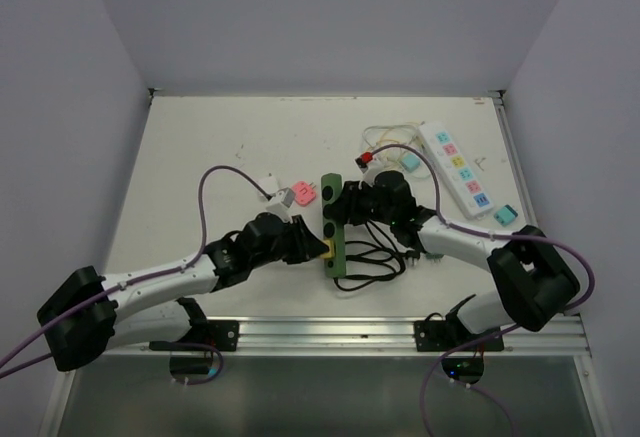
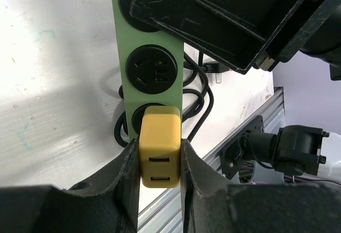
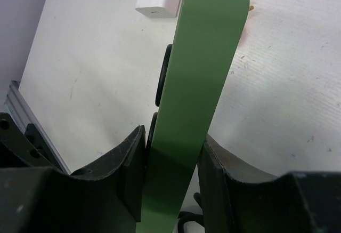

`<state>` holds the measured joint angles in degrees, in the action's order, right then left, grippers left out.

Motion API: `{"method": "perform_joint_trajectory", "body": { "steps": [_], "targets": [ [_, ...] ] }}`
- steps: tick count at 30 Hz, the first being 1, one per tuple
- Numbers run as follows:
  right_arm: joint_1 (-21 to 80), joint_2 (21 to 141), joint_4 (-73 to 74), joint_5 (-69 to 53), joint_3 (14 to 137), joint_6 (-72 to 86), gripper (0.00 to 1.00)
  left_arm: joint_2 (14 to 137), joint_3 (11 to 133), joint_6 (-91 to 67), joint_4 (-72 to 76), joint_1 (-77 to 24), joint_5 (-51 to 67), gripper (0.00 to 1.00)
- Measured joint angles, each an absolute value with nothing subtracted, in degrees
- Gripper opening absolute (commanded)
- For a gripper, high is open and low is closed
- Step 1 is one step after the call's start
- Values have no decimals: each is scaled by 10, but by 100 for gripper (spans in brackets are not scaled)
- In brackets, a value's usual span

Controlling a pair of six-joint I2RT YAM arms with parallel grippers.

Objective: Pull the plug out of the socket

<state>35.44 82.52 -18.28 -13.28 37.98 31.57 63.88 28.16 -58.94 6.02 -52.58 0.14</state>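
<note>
Pulling the yellow plug (image 2: 159,134) straight out of its outlet is the step in hand, and both grips look set for it. The left hand (image 2: 159,161) is closed narrow on the plug's two smooth sides, low in the middle of the left wrist view. The plug is seated in the lowest round outlet of the green socket strip (image 2: 152,46). At the bottom centre of the right wrist view, the right hand (image 3: 171,158) is clamped across that same strip.

In the top view the strip appears turned on edge at the centre of the bench (image 1: 230,147), with the plug jutting toward the left of the frame. The pull should therefore run that way, in line with the pins, without rocking or twisting.

The right hand holds the strip a little above the plug's outlet, so the strip could swing about that grip. It should brace firmly and push slightly the opposite way. The plug's sides look slick, so a steady draw seems safer than a jerk. The coiled black cord (image 1: 375,257) lies slack just beside the strip and should not hinder.
</note>
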Motion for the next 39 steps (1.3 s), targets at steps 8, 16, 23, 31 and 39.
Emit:
{"method": "perform_joint_trajectory", "body": {
  "steps": [8,16,23,31,39],
  "targets": [
    [364,842,-174,-133,395,316,0,611,284,-591,13,-526,-17,0],
    [372,849,-173,-127,409,317,0,604,316,-578,-46,-518,-22,0],
    [382,851,-176,-104,414,316,0,604,318,-552,-51,-464,54,0],
    [390,857,-175,-66,429,307,0,641,365,-507,-88,-439,87,0],
    [370,897,-112,48,428,229,0,700,399,-489,-91,-431,127,0]
  ]
}}
